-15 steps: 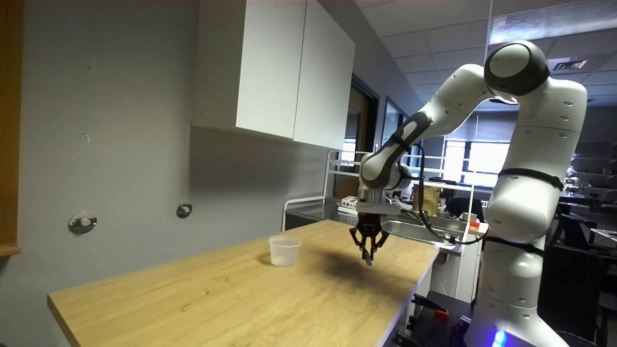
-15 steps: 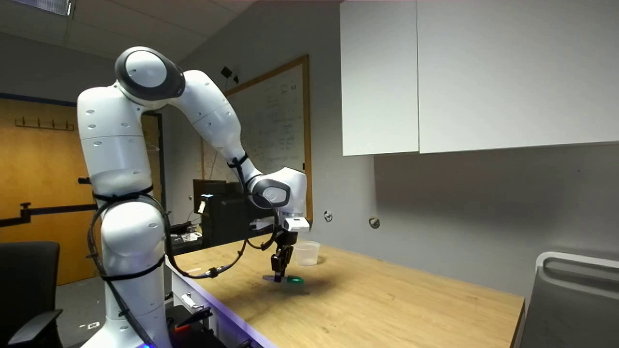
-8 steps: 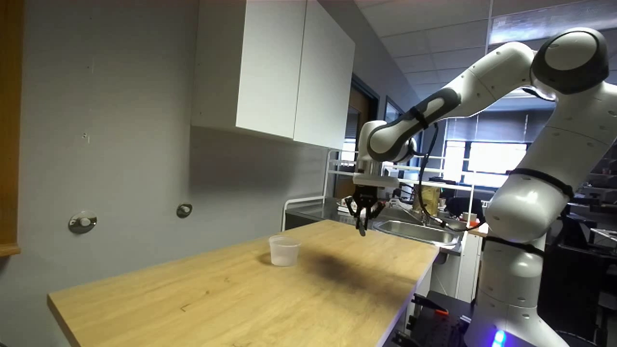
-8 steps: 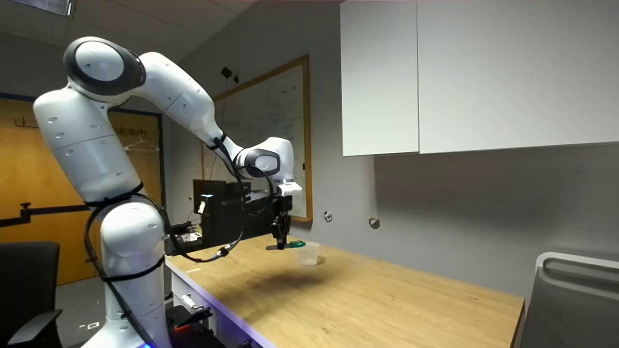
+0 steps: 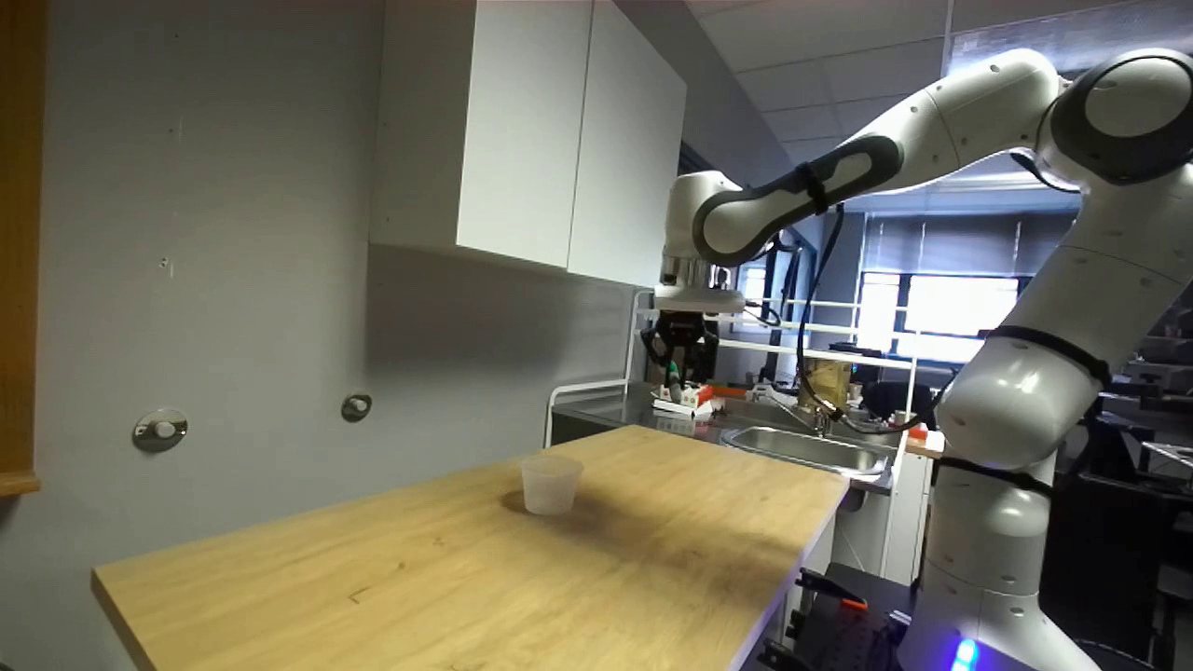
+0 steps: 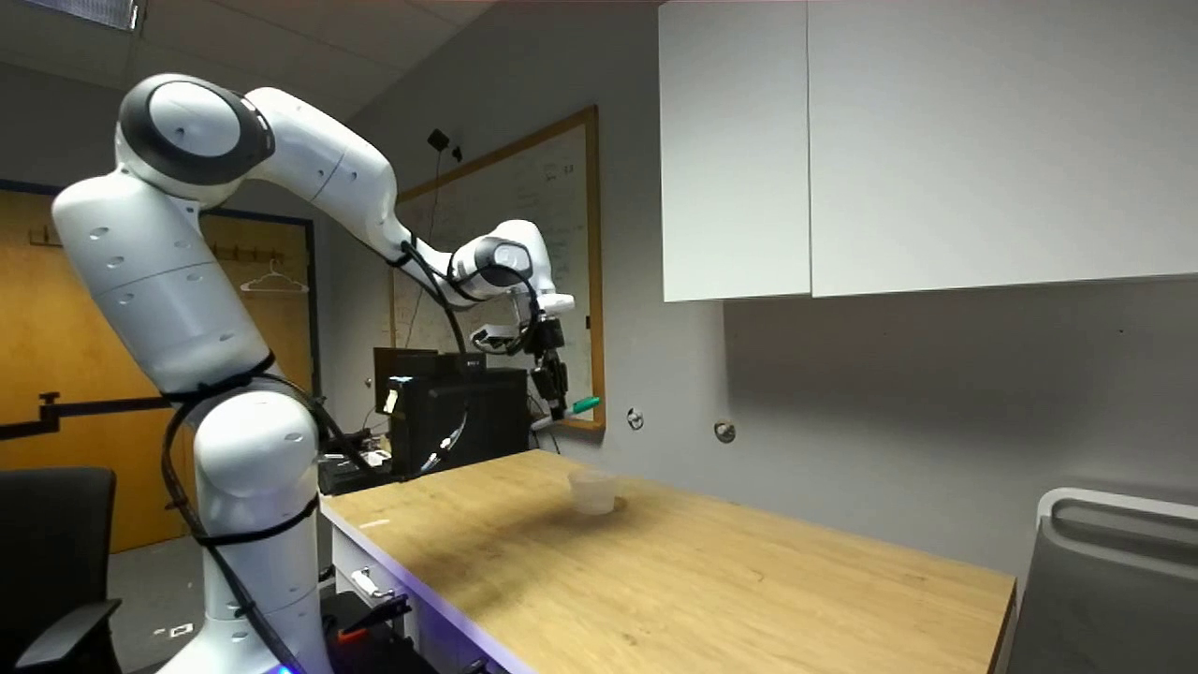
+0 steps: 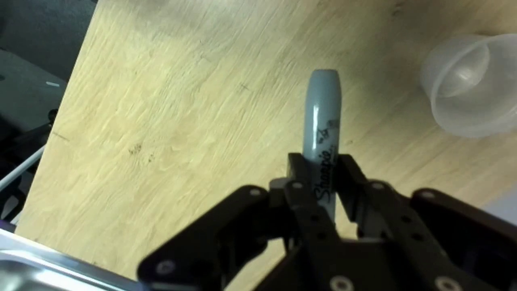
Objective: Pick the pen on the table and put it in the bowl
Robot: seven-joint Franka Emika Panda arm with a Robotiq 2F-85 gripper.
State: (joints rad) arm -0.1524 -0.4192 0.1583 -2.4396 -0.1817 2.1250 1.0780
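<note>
My gripper (image 7: pixel 322 161) is shut on the pen (image 7: pixel 323 109), a grey marker with dark lettering in the wrist view. Its green cap shows in both exterior views (image 6: pixel 586 404) (image 5: pixel 673 370); the cap is hidden in the wrist view. The pen is tilted, cap end higher, in an exterior view. The gripper (image 6: pixel 559 410) holds it well above the wood-grain table (image 6: pixel 796 571). The translucent whitish bowl (image 5: pixel 550 486) stands upright on the table, also seen in an exterior view (image 6: pixel 592 493) and at the right of the wrist view (image 7: pixel 444 56). It looks empty. Pen and bowl are apart.
A white wall cabinet (image 5: pixel 522 140) hangs above the table's back side. A sink (image 5: pixel 811 449) and a small box (image 5: pixel 688 401) lie beyond one table end. A black chair (image 6: pixel 56 562) stands near the robot base. The wall (image 6: pixel 655 374) runs behind the table.
My gripper has risen from near the tabletop with the pen in it. The pen has gone from about level to tilted, cap end up. The bowl has not moved.
</note>
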